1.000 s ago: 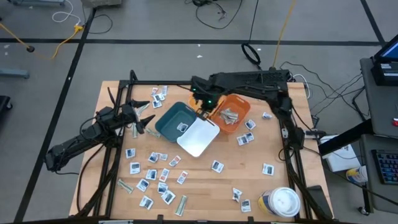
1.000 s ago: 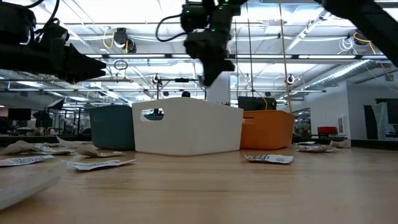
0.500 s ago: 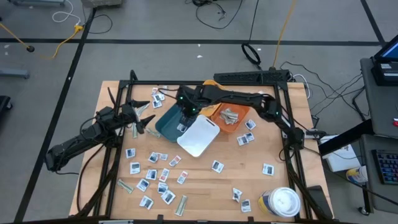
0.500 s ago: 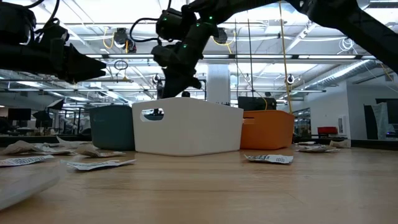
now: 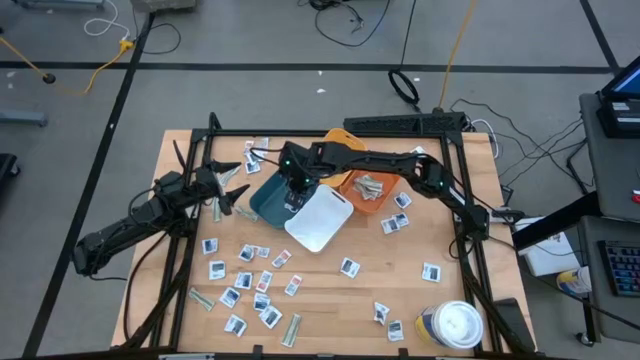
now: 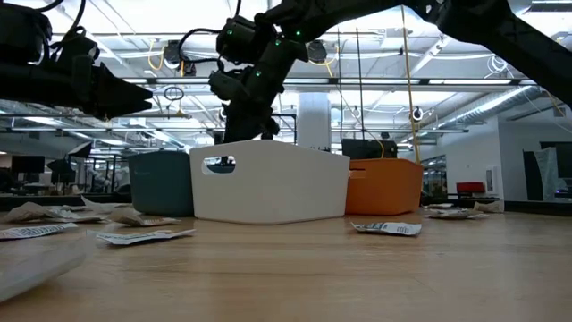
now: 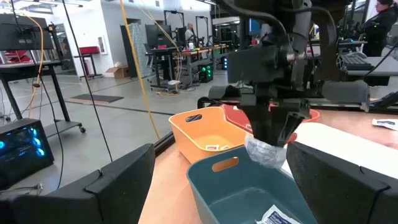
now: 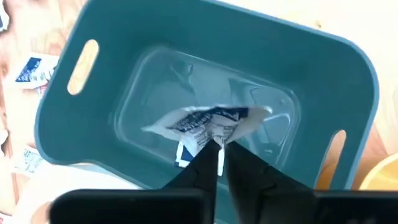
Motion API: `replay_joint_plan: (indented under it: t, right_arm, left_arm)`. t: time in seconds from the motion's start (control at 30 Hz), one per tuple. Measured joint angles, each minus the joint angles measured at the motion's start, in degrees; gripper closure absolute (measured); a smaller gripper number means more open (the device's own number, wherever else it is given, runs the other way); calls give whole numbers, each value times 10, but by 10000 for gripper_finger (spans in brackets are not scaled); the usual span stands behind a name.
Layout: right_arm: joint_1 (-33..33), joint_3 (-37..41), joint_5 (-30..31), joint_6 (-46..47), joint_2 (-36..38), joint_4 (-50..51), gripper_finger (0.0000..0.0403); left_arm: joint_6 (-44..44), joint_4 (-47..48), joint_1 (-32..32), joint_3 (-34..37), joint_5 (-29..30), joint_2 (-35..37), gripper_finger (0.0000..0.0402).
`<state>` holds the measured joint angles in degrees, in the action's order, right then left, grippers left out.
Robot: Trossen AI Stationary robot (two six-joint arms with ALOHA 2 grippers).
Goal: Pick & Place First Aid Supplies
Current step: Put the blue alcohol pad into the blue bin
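Packets lie scattered over the wooden table [image 5: 330, 300], and your right gripper [image 8: 219, 163] hangs above the teal bin [image 8: 348, 81] with its jaws pinched almost shut on a white packet [image 8: 208, 121] printed in blue. You only get that grip clearly from the right wrist view: the crumpled packet dangles from the fingertips over the bin's floor, where another packet lies partly hidden beneath it. The left wrist view confirms it from the side, showing the packet as a pale wad under the right gripper, just above the teal bin's rim, with one more packet on the bin floor.

From overhead you see the right arm reaching across the orange bin [image 5: 385, 185], which holds grey-green strips [image 5: 370, 186], while the white bin [image 5: 320, 220] sits against the teal one. Most loose packets [image 5: 245, 280] lie on the near-left part of the table; the round white-lidded tub [image 5: 455, 325] stands at the near-right corner.

Your left gripper [image 5: 237, 185] waits over the table's left side, jaws spread wide and empty.

Printing on the packets is too small for you to read. The left wrist view shows a yellow bin [image 7: 208, 134] behind the teal one.
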<state>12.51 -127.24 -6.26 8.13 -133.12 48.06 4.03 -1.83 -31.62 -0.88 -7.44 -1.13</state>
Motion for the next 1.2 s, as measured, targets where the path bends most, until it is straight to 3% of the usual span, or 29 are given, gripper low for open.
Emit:
replay_joint_plan:
  t: [0.3, 0.47, 0.7, 1.2]
  right_arm:
    - [0, 0, 0, 1, 0, 0, 251]
    - [0, 0, 0, 3, 3, 9, 212]
    - [10, 0, 1, 60, 24, 91, 212]
    - [22, 0, 2, 92, 61, 266, 231]
  left_arm:
    - [0, 0, 0, 0, 0, 0, 34]
    - [0, 0, 0, 0, 0, 0, 34]
    - [0, 0, 0, 0, 0, 0, 34]
    - [0, 0, 0, 0, 0, 0, 34]
